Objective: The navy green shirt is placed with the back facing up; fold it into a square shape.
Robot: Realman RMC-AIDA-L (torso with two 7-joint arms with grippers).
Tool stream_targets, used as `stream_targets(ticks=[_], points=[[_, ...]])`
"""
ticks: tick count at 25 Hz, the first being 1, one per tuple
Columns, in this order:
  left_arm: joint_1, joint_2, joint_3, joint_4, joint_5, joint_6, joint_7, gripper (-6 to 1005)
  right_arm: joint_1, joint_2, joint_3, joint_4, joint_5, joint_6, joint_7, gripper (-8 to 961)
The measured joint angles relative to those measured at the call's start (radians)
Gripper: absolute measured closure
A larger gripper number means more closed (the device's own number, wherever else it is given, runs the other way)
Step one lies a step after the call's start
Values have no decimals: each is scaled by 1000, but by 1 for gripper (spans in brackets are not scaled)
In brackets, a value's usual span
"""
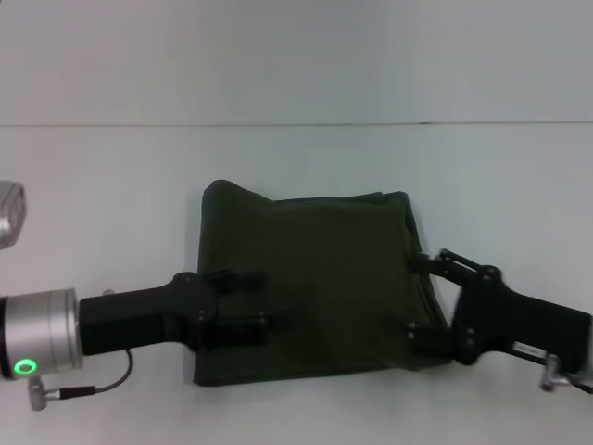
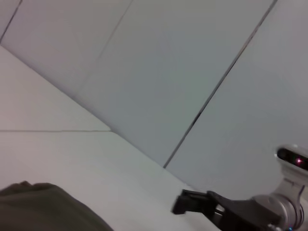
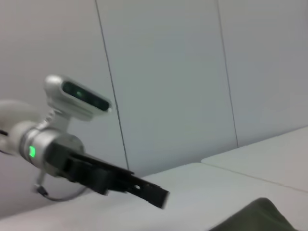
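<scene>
Folded navy green shirt [image 1: 315, 283] between left gripper [image 1: 252, 301] and right gripper [image 1: 419, 298]

You are looking at a bare test room or lab: a plain white surface [image 1: 111, 185] fills the head view, and both wrist views show pale wall panels [image 2: 159, 72] with thin dark seams, without furniture or household items in sight.

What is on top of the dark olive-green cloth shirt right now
Over the dark olive-green cloth shirt, folded roughly square, sit the left gripper at one side edge and the right gripper at the other, both open. The cloth hides the white table beneath.
</scene>
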Motion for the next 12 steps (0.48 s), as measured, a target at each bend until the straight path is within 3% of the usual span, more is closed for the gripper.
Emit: stream_targets(ticks=[8,12], points=[[65,6,-48,43,-3,-15,145,46,33,2,13,77,21,251,-81,9],[81,16,-106,46,-3,-19,175,51,29,2,12,82,21,300,-82,9]])
